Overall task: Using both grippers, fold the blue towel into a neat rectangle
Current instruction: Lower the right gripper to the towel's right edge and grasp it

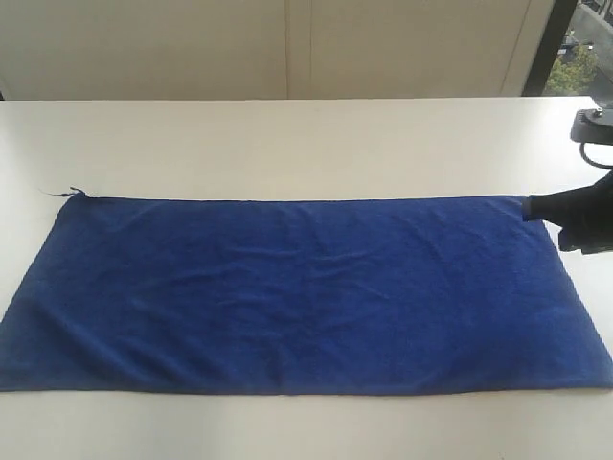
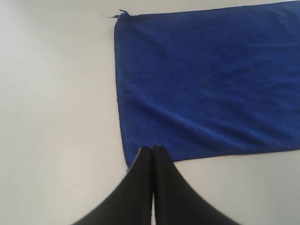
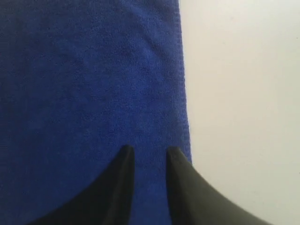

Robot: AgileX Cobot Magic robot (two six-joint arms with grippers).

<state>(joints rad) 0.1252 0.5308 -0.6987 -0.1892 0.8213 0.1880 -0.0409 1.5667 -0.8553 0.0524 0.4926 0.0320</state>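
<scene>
The blue towel (image 1: 297,292) lies spread flat on the white table (image 1: 287,144), long side running left to right, with a loose thread at its far left corner (image 1: 75,193). My right gripper (image 1: 529,209) comes in from the right edge, low over the towel's far right corner. In the right wrist view, the right gripper (image 3: 149,150) is open, with the towel (image 3: 89,84) under both fingers, just inside its edge. My left gripper (image 2: 153,149) is shut and empty, its tips over a corner of the towel (image 2: 211,79). The exterior view does not show the left gripper.
A pale wall runs behind the table, with a window strip (image 1: 575,48) at the top right. My black right gripper is over the table's right edge. Bare white tabletop surrounds the towel on all sides.
</scene>
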